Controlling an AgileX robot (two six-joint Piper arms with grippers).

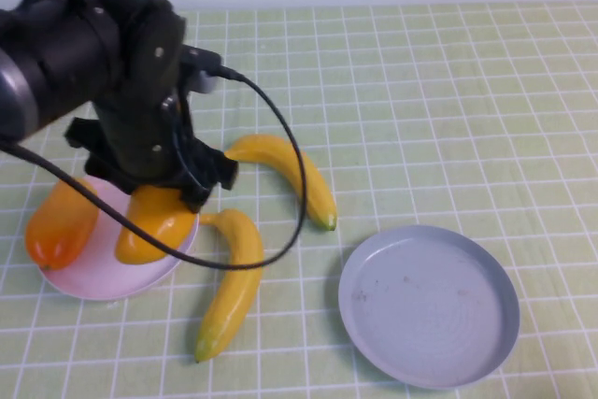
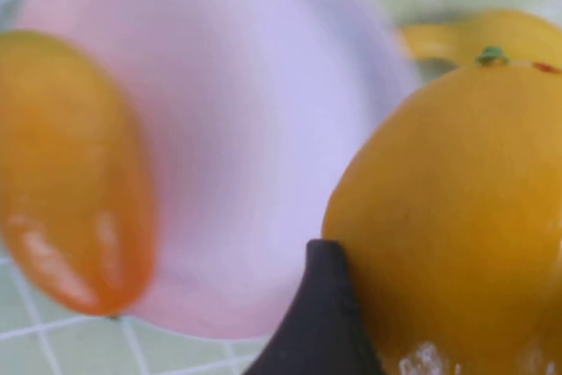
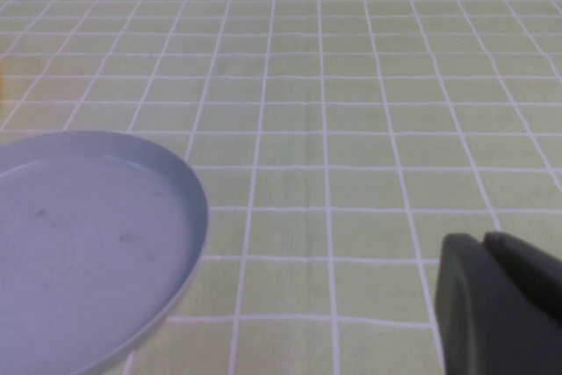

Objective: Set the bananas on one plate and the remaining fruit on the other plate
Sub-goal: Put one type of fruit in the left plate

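Pink plate [image 1: 93,273] holds one mango-like fruit, the reddish one [image 1: 61,223] at its left rim; the yellower one [image 1: 154,223] is held above the plate by the left gripper [image 1: 163,195], whose dark fingertip [image 2: 320,322] touches it. Two bananas [image 1: 232,282] [image 1: 285,175] lie on the checked cloth [image 1: 420,100] beside it. Grey-blue plate [image 1: 428,304] sits bare near the right gripper [image 3: 500,305], jaws shut. No writing is legible

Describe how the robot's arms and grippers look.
The left arm over the pink plate is bulky matte black with a black cable looping off it. The left gripper shows one dark finger; the right gripper, near the grey-blue plate, is dark and blocky.
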